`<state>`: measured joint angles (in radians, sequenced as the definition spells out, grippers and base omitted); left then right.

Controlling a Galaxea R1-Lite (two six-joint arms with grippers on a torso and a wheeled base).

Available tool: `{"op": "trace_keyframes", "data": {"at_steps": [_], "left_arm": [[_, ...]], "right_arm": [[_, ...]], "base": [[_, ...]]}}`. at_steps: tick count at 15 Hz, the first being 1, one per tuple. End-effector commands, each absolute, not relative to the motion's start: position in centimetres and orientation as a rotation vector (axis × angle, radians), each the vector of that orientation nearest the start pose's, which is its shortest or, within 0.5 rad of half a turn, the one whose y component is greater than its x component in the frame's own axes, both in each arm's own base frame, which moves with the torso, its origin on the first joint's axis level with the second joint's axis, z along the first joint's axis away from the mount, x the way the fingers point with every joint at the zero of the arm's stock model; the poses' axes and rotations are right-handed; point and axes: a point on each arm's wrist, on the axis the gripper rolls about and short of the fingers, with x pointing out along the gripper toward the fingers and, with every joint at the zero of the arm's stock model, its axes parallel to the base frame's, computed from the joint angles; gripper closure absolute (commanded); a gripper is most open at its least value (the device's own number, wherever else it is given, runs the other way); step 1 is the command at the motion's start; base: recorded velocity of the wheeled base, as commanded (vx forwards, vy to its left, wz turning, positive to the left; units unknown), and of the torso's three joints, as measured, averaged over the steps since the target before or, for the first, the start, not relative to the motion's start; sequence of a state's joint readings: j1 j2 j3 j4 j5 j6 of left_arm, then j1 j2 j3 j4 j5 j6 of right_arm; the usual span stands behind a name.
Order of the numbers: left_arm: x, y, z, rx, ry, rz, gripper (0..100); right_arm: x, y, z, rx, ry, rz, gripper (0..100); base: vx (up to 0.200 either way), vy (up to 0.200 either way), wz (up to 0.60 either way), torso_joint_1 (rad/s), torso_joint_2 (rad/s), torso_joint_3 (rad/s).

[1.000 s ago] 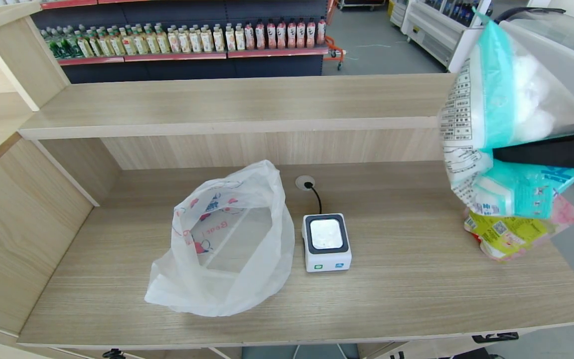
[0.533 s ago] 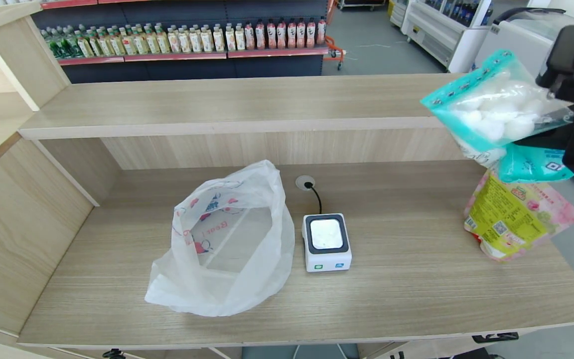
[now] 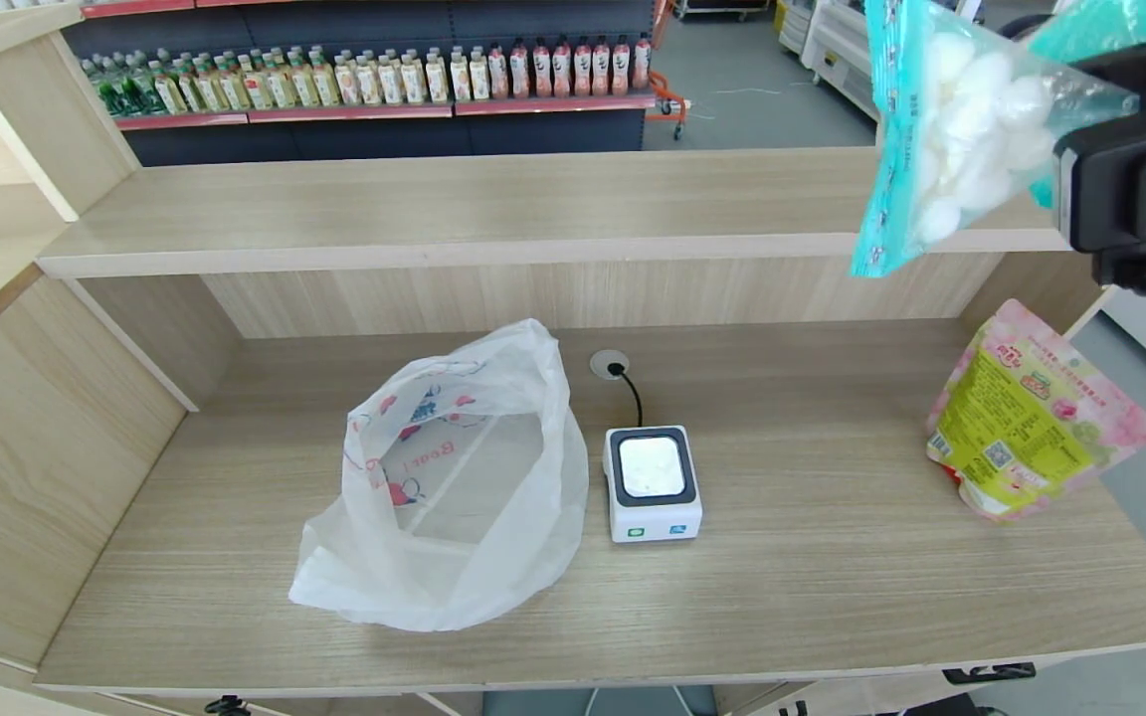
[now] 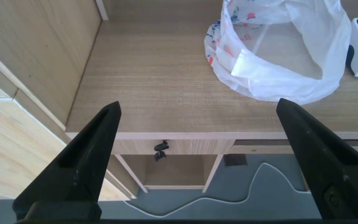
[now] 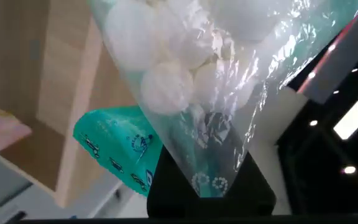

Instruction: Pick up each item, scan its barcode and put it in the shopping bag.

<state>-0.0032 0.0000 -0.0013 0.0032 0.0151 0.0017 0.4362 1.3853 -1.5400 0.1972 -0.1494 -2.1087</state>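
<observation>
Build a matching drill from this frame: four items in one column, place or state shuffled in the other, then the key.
Items
1. shopping bag
2. scanner
3. cotton ball pack
4. yellow pouch

Place or state
A. at the right end of the counter
B. clamped in the right claw, off the counter
C. lying on the counter, mouth open
D. plugged in, mid-counter

Pairs: 1-C, 2-D, 3-B, 4-A

Head and left wrist views both overlook the shopping bag (image 3: 454, 587) (image 4: 278, 81).
</observation>
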Motion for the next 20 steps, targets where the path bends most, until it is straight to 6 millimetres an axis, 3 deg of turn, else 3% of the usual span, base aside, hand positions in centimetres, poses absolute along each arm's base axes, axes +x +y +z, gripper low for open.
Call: {"op": "trace_keyframes", "data": {"at_steps": [1, 3, 5, 8, 11, 14, 16, 20], "left_arm": [[-2.3, 0.0, 7.6, 0.002, 0.002, 0.012, 0], [-2.3, 0.0, 7.6, 0.002, 0.002, 0.012, 0], [-2.3, 0.0, 7.6, 0.002, 0.002, 0.012, 0], [-2.3, 0.0, 7.6, 0.002, 0.002, 0.012, 0], [-2.3, 0.0, 7.5, 0.002, 0.003, 0.012, 0], [-2.3, 0.0, 7.6, 0.002, 0.002, 0.012, 0], [-2.3, 0.0, 7.6, 0.002, 0.002, 0.012, 0], [-2.3, 0.0, 7.6, 0.002, 0.002, 0.012, 0]], "right_arm": [[17.5, 10.0, 41.9, -2.31, -0.603, 0.038, 100], [16.4, 10.9, 42.3, -2.568, -0.802, -0.125, 100], [16.1, 11.0, 40.9, -2.62, -0.877, -0.161, 100], [16.0, 11.3, 38.2, -2.53, -1.045, -0.461, 100], [14.4, 12.4, 36.2, -2.245, -1.418, -0.766, 100], [14.4, 13.1, 35.3, -2.103, -1.708, -0.75, 100], [14.8, 12.4, 34.4, -2.096, -1.861, -0.805, 100], [15.8, 12.3, 32.2, -2.152, -1.887, -0.81, 100]], "base": [[0.0, 0.0, 0.0, 0.0, 0.0, 0.0], [0.0, 0.0, 0.0, 0.0, 0.0, 0.0], [0.0, 0.0, 0.0, 0.0, 0.0, 0.0], [0.0, 0.0, 0.0, 0.0, 0.0, 0.0], [0.0, 0.0, 0.0, 0.0, 0.0, 0.0], [0.0, 0.0, 0.0, 0.0, 0.0, 0.0], [0.0, 0.0, 0.0, 0.0, 0.0, 0.0], [0.0, 0.0, 0.0, 0.0, 0.0, 0.0]]}}
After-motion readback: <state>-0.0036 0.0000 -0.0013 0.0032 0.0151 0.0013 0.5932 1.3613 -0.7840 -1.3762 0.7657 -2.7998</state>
